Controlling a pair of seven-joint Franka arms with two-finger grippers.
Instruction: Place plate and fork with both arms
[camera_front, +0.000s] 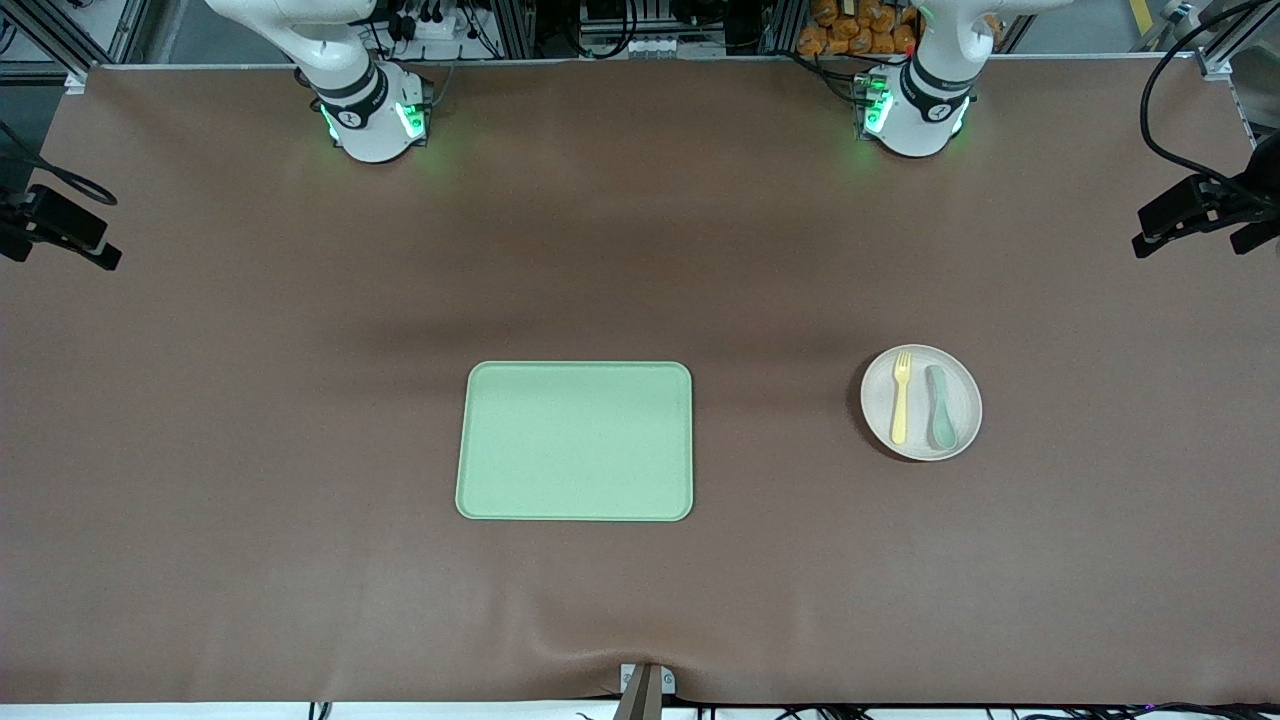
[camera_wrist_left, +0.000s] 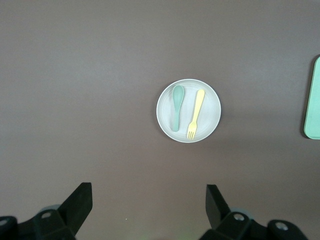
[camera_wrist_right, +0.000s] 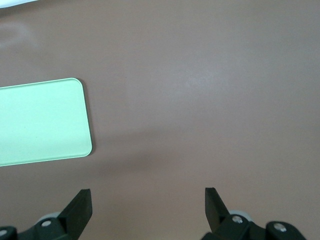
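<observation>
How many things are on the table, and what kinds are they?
Trays: 1, the light-green tray
Plates: 1, the plate
Forks: 1, the fork lying on the plate
Spoons: 1, the grey-green spoon lying on the plate beside the fork
Total: 4

No legible text, label, brand, number or sign anywhere. Small dark markings on the white collars of both arm bases (camera_front: 372, 118) (camera_front: 915, 112), too small to read. No printing on tray (camera_front: 575, 441), plate (camera_front: 880, 400), fork (camera_front: 900, 397), spoon (camera_front: 941, 407).
</observation>
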